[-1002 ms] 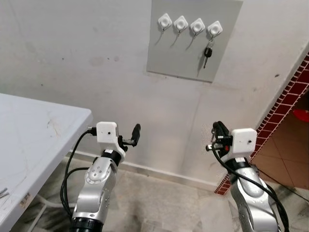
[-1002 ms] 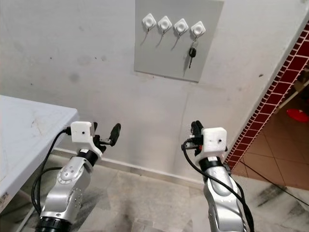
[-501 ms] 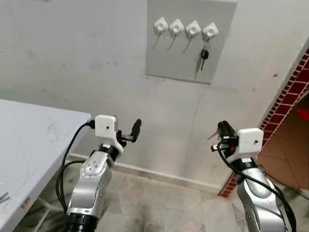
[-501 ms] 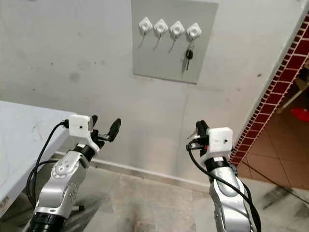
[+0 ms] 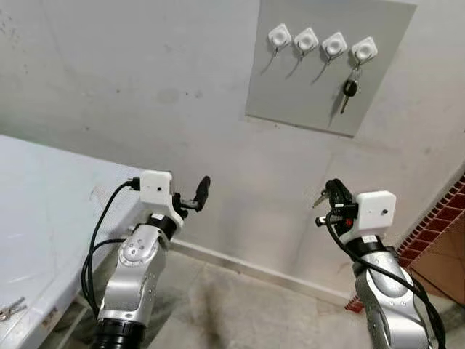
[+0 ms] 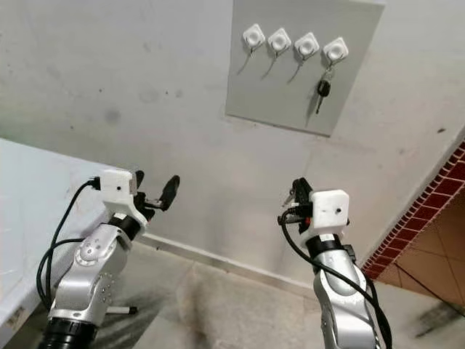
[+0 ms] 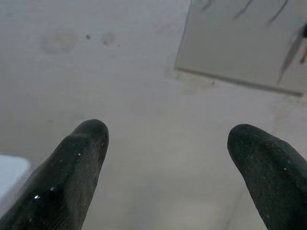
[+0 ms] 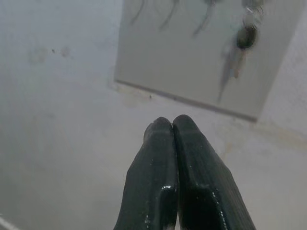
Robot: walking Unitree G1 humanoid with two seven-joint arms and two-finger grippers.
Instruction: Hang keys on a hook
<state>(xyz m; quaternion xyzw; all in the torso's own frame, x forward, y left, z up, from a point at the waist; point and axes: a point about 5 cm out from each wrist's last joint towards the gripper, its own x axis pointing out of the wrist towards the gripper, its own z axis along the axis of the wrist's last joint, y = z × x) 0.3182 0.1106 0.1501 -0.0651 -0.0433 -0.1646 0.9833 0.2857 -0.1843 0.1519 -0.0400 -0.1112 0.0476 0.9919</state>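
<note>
A grey board (image 5: 330, 69) is fixed high on the pale wall, carrying a row of four white, diamond-shaped hooks (image 5: 322, 43). From the rightmost hook (image 5: 364, 50) hangs a key with a black head (image 5: 349, 89) on a small ring, its silver blade pointing down and a little toward the left. The right gripper (image 5: 333, 190) is raised in front of the wall, well below the board, its two black fingers pressed flat together; a silver key (image 5: 320, 197) pokes out just beside them, though whether the fingers actually pinch it is hard to tell. The left gripper (image 5: 195, 198) is also raised toward the wall, fingers spread wide apart with nothing between them. To the robot's left stands a white table (image 5: 51, 196), with another small key (image 5: 9, 310) lying near its front edge.
</note>
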